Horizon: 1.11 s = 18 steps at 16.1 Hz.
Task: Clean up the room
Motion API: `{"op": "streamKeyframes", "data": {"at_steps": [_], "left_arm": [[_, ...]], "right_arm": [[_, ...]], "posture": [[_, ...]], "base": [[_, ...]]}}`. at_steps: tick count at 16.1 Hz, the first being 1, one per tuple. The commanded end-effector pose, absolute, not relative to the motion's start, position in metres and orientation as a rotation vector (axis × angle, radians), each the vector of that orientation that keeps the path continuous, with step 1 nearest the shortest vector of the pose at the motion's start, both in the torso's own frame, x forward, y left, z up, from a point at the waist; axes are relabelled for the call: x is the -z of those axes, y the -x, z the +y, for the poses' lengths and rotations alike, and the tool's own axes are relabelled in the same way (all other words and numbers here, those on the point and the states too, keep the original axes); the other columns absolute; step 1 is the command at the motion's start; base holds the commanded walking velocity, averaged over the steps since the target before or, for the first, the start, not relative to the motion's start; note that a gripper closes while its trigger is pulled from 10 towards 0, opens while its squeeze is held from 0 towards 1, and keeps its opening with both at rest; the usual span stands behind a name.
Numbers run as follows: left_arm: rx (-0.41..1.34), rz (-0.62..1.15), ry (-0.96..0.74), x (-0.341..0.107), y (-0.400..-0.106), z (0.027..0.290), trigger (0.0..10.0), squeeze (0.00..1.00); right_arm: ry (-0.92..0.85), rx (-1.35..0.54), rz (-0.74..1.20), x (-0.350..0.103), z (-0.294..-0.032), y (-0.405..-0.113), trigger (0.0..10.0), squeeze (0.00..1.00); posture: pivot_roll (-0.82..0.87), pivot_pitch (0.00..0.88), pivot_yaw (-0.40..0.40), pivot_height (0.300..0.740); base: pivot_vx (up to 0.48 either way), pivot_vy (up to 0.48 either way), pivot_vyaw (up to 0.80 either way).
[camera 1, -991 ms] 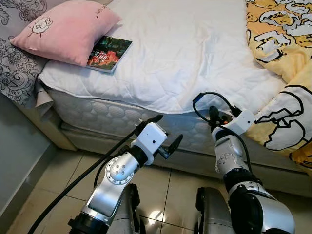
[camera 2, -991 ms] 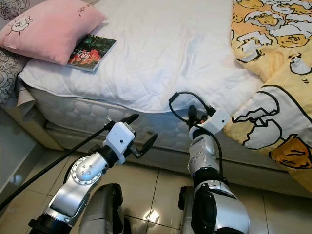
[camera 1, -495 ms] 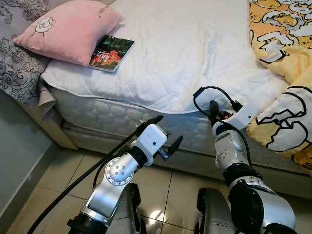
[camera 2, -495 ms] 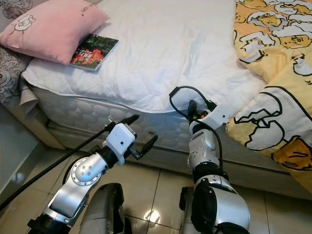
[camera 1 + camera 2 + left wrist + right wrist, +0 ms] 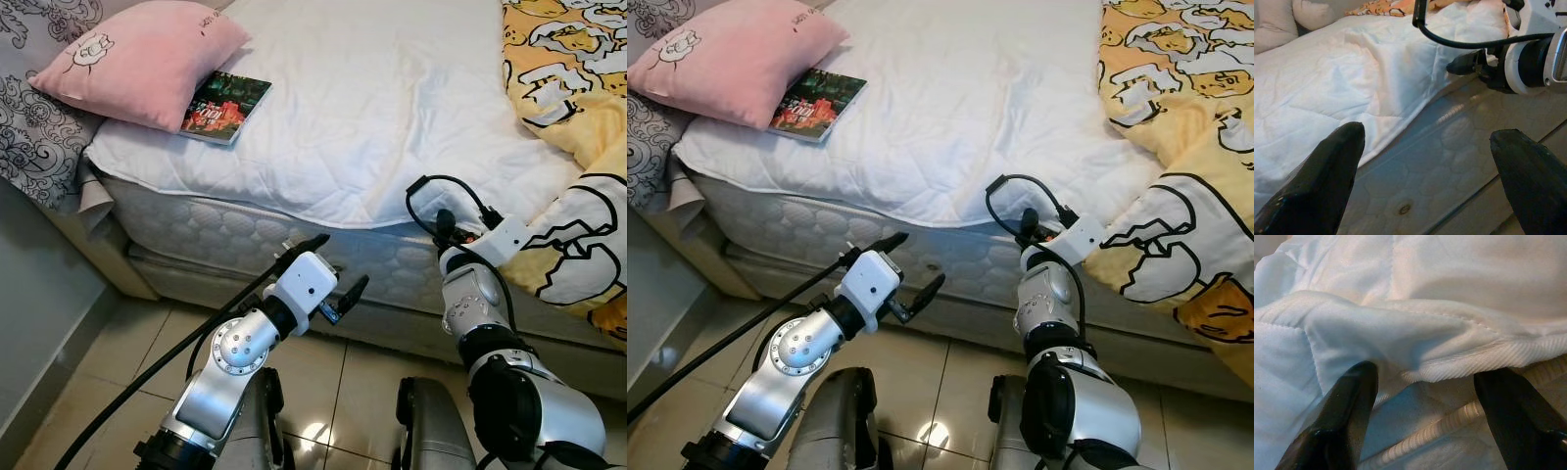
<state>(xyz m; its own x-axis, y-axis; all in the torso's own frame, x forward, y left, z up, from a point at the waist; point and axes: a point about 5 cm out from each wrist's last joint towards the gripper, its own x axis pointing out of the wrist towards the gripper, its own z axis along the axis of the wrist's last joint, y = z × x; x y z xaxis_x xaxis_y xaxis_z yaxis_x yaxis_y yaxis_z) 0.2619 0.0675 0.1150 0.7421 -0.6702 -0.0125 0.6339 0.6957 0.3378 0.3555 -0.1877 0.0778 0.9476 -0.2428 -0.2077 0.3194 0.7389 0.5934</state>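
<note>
Bedside, both tools wide open and empty at the mattress edge.
White quilted bed cover overhangs the mattress; its hem lies straight ahead of the right tool, running crosswise between the spread fingers, closer than to the left tool. A colourful paperback book lies by the pink cushion, partly under its edge.

A plain pink pillow with a small line drawing is seen. The quilted bed cover is white. The blanket is yellow with white cartoon figures outlined in black. The book cover is dark, with red and green. The floor tiles are beige.
</note>
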Motion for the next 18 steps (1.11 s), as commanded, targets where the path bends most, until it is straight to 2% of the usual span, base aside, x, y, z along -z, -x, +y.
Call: {"op": "streamKeyframes", "data": {"at_steps": [1,2,3,4,5,7,18], "left_arm": [[0.739,-0.121,-0.354,-0.1154,-0.2591,0.0686,10.0,0.0],[0.74,-0.121,-0.354,-0.1152,-0.2591,0.0684,10.0,0.0],[0.74,-0.121,-0.355,-0.1151,-0.2591,0.0681,10.0,0.0],[0.741,-0.122,-0.356,-0.1151,-0.2591,0.0677,10.0,0.0],[0.743,-0.122,-0.357,-0.1152,-0.2593,0.0674,10.0,0.0],[0.747,-0.124,-0.359,-0.1153,-0.2595,0.0665,10.0,0.0],[0.751,-0.131,-0.37,-0.1164,-0.2601,0.0653,10.0,0.0]], "right_arm": [[-0.687,0.331,0.109,-0.0823,-0.1898,-0.3583,9.6,0.0],[-0.682,0.335,0.105,-0.083,-0.1909,-0.3585,9.0,0.0],[-0.677,0.337,0.1,-0.084,-0.192,-0.3589,7.2,0.0],[-0.677,0.339,0.097,-0.0853,-0.193,-0.3596,5.8,0.0],[-0.677,0.342,0.094,-0.0869,-0.1937,-0.3607,4.9,0.0],[-0.682,0.344,0.092,-0.0896,-0.1936,-0.3627,0.0,0.0],[-0.696,0.358,0.109,-0.0878,-0.1968,-0.3624,0.0,0.0]], "posture": [[0.02,0.072,0.089,0.595],[0.02,0.072,0.089,0.595],[0.02,0.074,0.09,0.595],[0.02,0.075,0.09,0.595],[0.01,0.076,0.091,0.595],[0.01,0.076,0.092,0.595],[0.02,0.083,0.091,0.595]], "base": [[0.0,0.0,0.0],[0.0,0.0,0.0],[0.0,0.0,0.0],[0.0,0.0,0.0],[0.0,0.0,0.0],[0.0,0.0,0.0],[0.0,0.0,0.0]]}}
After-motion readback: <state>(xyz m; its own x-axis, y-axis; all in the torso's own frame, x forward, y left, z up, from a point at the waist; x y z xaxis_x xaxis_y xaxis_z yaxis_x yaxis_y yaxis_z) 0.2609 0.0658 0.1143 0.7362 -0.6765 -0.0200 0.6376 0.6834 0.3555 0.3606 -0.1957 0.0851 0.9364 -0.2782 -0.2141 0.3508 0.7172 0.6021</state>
